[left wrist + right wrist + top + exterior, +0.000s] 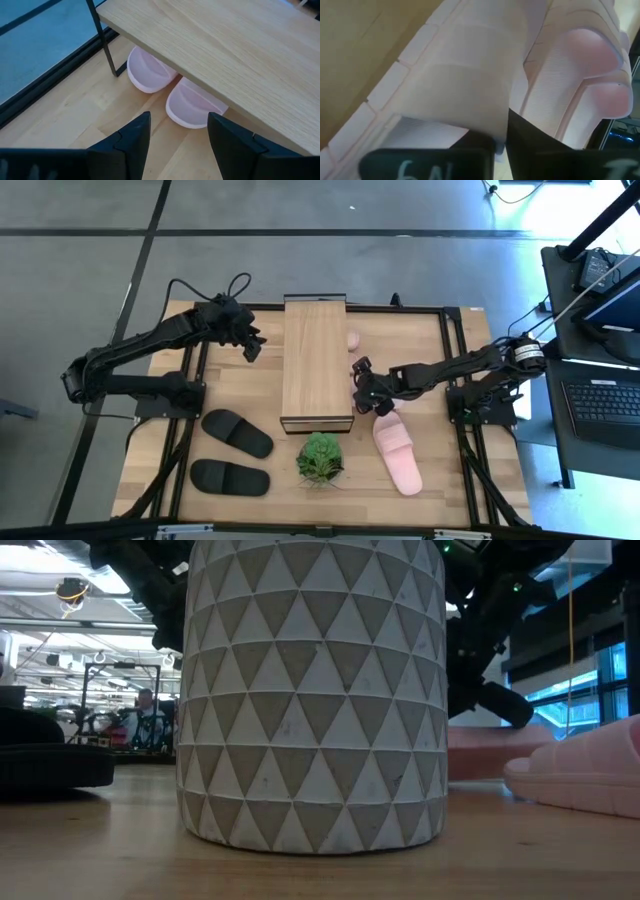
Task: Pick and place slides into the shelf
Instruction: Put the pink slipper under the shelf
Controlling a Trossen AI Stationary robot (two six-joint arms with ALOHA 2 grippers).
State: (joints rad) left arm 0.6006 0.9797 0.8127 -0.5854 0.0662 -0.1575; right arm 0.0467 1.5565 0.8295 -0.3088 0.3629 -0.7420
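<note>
R gripper (368, 393): fingers pinched on the wide strap of a pale pink slide (397, 450); wrist view shows one dark finger (540, 150) tucked under the strap, ribbed footbed close behind. Grip is at the strap because it is the only raised part a two-finger jaw can catch. High view puts that gripper just beside the shelf's (316, 360) right long side, near its front corner, the slide showing only as a bit of pink beneath it. Whether the sole has left the tabletop (450, 370): cannot tell.

L gripper (250, 348): fingers spread, nothing between them, hovering at the shelf's left side toward the far end. Its wrist view looks under the plank at two pink slides (172, 90) already stowed side by side.

Black pair (235, 452) lies front-left, well apart from the shelf; not yet shelved. A further pink bit (352, 340) shows at the shelf's right, far end. Potted plant (320, 458) stands just in front of the shelf; a clearance risk, in my judgement.
</note>
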